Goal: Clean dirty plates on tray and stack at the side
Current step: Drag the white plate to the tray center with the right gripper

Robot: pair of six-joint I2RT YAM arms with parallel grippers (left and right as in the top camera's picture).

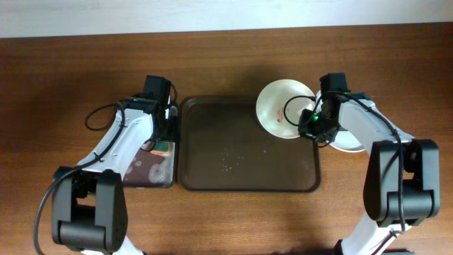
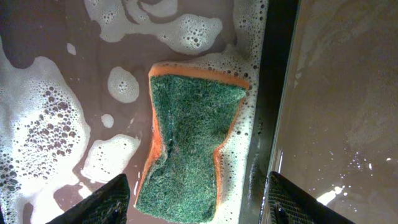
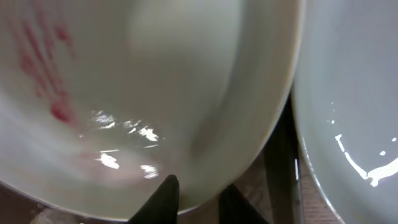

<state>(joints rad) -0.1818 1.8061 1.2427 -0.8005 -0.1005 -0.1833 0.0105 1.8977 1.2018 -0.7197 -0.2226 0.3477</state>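
The left gripper (image 2: 196, 208) hangs with fingers spread wide, clasping nothing, over a green-orange sponge (image 2: 189, 149) in the foamy water of the black tray (image 2: 273, 93). The right gripper (image 3: 200, 202) is closing on the rim of the smeared plate (image 3: 124, 93), which has red streaks at its upper left. The second plate (image 3: 351, 93) lies just beside it.

From above, the smeared plate overhangs the upper right corner of the brown tray (image 1: 248, 152). The second plate sits on the wooden table (image 1: 226, 57) to the right. A pale wall (image 1: 212, 14) runs along the top.
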